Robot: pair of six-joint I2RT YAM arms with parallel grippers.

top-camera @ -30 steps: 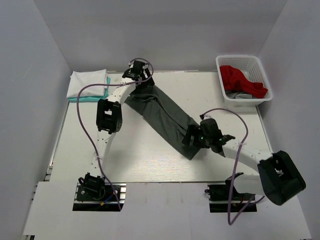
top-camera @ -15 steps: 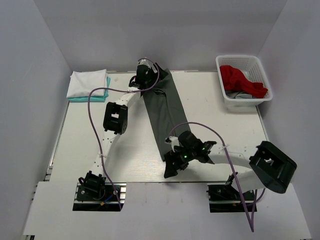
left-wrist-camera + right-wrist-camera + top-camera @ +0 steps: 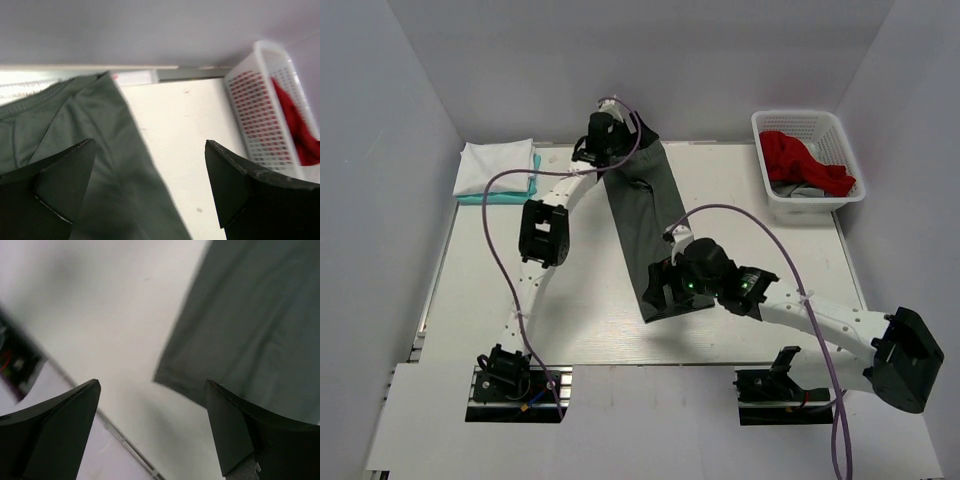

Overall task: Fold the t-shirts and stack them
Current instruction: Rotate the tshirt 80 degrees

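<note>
the white table (image 3: 570, 300) takes up most of the top view, and the dark grey t-shirt (image 3: 645, 215) lies on it as a long narrow strip, running from the far edge down towards the middle and leaning a little to the left as it goes back. the left arm reaches to the far end of that strip, the right arm in from the right side to its near end. the white lattice basket (image 3: 817, 205) sits at the far right corner, well apart from the strip, with the red t-shirt (image 3: 800, 160) bunched inside it over some grey cloth. at the far left corner the white t-shirt (image 3: 495, 165) lies folded on top of the teal t-shirt (image 3: 490, 198), whose edge shows beneath it. the left gripper (image 3: 603, 140) hangs over the collar end of the strip; its wrist view shows the fingers spread wide with nothing between them, the grey cloth (image 3: 100, 165) below and the basket (image 3: 250, 115) off to the right. the right gripper (image 3: 665, 285) is over the hem end, its fingers likewise apart and empty, the hem corner (image 3: 260, 325) lying flat on the table beneath.
</note>
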